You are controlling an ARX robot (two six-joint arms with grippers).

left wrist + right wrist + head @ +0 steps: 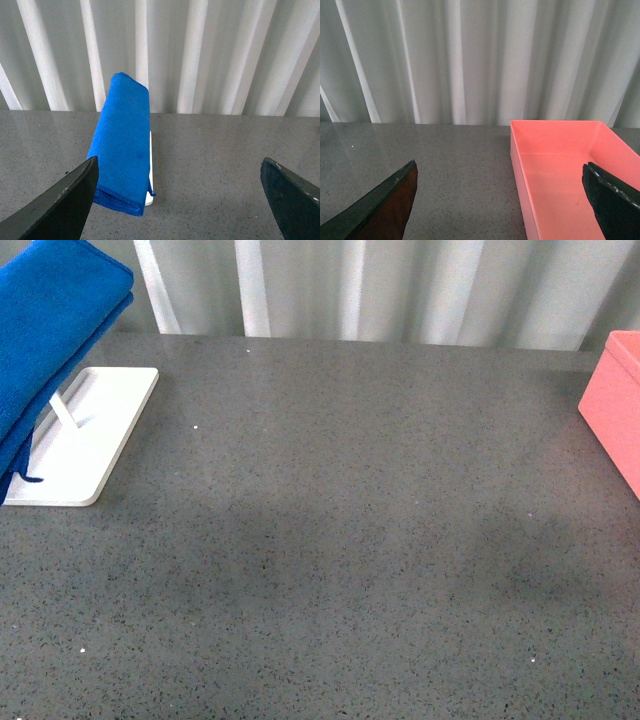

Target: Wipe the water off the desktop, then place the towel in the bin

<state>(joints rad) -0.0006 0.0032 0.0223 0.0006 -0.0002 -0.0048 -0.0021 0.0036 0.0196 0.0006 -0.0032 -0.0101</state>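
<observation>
The blue towel [50, 330] hangs folded over a rack at the far left of the grey speckled desktop [340, 520]. In the left wrist view the towel [122, 145] drapes well ahead of my open left gripper [180, 200], away from both fingers. The pink bin [615, 405] stands at the right edge. My open right gripper [500, 200] hovers short of the bin [560, 170], with nothing between the fingers. I cannot make out any water on the desktop. Neither gripper shows in the front view.
The rack's white tray base [90, 440] lies under the towel at the left, with a thin upright post on it. A pleated pale curtain [400, 290] runs along the desktop's far edge. Faint darker patches cross the middle of the desktop.
</observation>
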